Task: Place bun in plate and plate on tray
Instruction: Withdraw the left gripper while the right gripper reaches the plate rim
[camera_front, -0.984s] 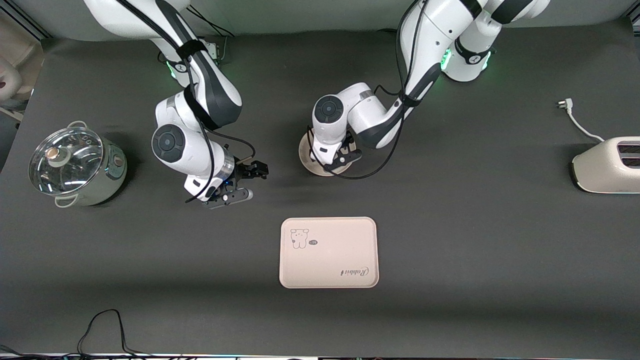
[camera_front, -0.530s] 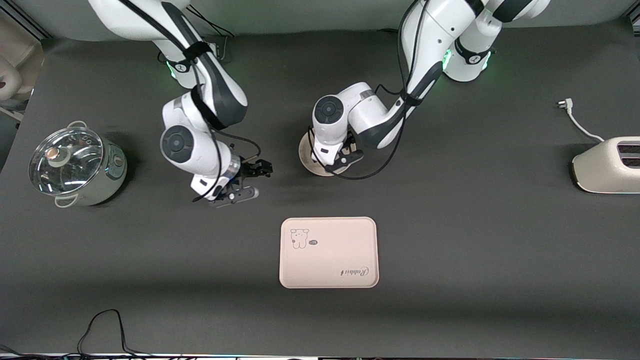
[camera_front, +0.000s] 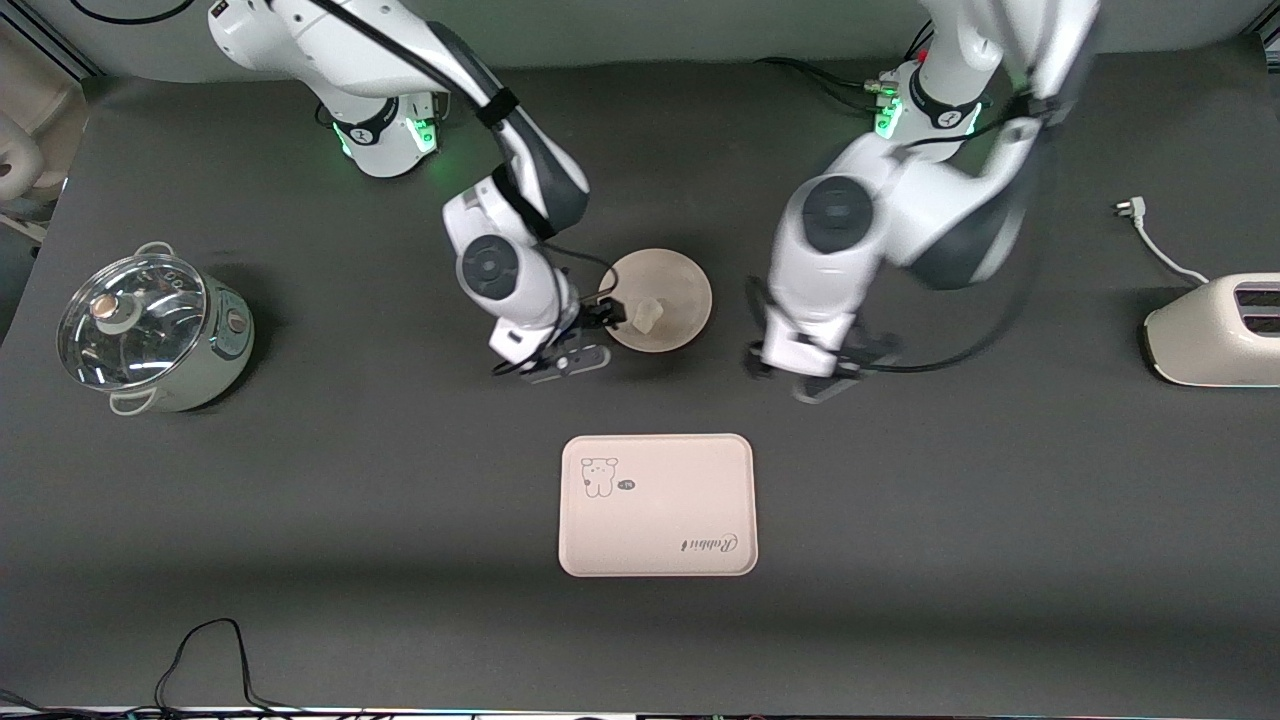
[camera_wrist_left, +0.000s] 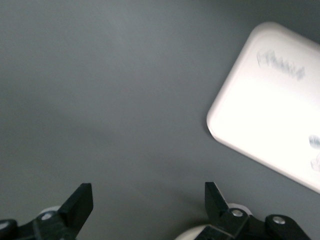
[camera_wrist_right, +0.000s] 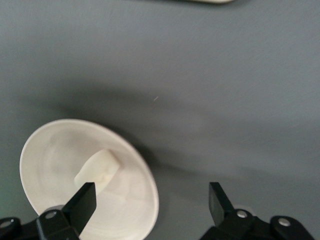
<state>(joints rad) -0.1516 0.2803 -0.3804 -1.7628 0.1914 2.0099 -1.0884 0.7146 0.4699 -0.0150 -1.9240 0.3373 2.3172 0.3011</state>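
Note:
The round cream plate (camera_front: 690, 290) sits on the dark table, farther from the front camera than the tray (camera_front: 657, 505). The off-white bun (camera_front: 648, 315) lies in the plate. My right gripper (camera_front: 597, 335) is open at the plate's edge toward the right arm's end. In the right wrist view the plate (camera_wrist_right: 50, 150) and bun (camera_wrist_right: 97, 170) show, and the plate's rim lies between the open fingers of the gripper (camera_wrist_right: 152, 200). My left gripper (camera_front: 815, 380) is open and empty over bare table beside the plate; its wrist view (camera_wrist_left: 147, 200) shows the tray (camera_wrist_left: 270, 120).
A pot with a glass lid (camera_front: 150, 330) stands at the right arm's end. A cream toaster (camera_front: 1215, 330) with its cord and plug (camera_front: 1135, 210) stands at the left arm's end. A black cable (camera_front: 210, 650) lies near the front edge.
My left gripper has left the plate and swung toward the left arm's end, uncovering the bun in the plate. My right gripper has moved across to the plate's edge.

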